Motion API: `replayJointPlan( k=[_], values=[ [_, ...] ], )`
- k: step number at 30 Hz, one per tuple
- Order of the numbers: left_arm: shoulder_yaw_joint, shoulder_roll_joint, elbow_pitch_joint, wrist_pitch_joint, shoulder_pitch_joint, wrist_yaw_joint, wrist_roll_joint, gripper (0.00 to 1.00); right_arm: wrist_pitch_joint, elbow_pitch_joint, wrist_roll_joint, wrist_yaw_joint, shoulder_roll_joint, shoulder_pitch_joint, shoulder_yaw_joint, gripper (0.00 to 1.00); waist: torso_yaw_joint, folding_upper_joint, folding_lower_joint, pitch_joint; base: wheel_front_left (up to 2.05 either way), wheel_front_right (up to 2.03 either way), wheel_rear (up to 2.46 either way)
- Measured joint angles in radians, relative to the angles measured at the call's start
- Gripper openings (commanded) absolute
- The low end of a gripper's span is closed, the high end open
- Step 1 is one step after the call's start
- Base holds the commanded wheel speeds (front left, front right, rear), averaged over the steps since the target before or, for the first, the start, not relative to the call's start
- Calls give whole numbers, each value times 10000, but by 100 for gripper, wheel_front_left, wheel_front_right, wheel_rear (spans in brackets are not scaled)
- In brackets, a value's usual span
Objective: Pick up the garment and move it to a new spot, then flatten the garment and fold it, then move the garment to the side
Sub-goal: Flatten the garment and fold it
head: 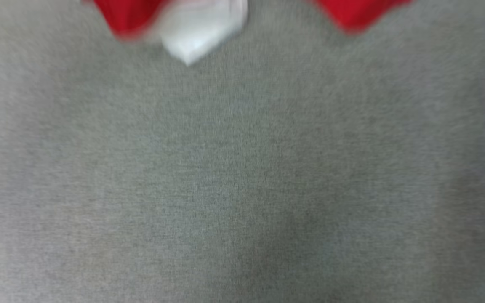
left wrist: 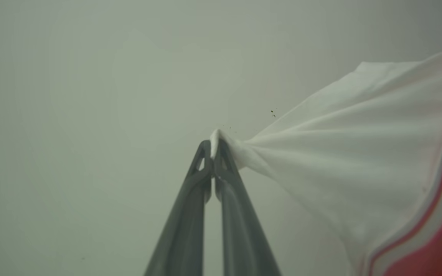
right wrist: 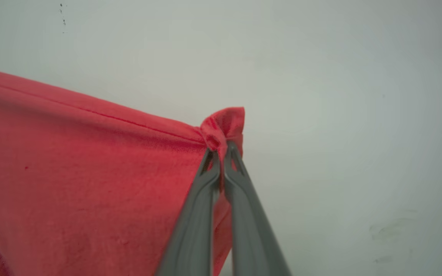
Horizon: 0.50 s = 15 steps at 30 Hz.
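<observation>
While garment [head: 202,29] is blurry, cut off in head view, left gripper [left wrist: 213,152] & right gripper [right wrist: 221,154] clamp it.

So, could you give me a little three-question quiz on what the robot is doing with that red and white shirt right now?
1. True or false: the left gripper is pinching a white part of the garment.
2. What colour is the cloth that the right gripper pinches? A) white B) red C) black
3. Fill in: in the head view, the surface under the garment's edges looks ___ in colour.

Key: 1 true; 2 B; 3 grey.
</observation>
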Motion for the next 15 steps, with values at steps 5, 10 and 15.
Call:
replayJointPlan(
  k=[5,10,15],
  values=[
    [-633,-600,2171,-794,-2894,-153,809,0,-991,1586,-853,2,71,-2172,-119,0,86,0,1,1051,0,0,0],
    [-1020,-1147,4464,-1793,-4745,-142,1386,0,-2171,3325,-1576,4,391,-3637,-495,0,164,0,2,1889,0,0,0],
    [-1158,-1524,5979,-2522,-5320,31,1475,0,-3196,4692,-2040,12,541,-4283,-627,0,284,0,1,2422,0,0,0]
  ],
)
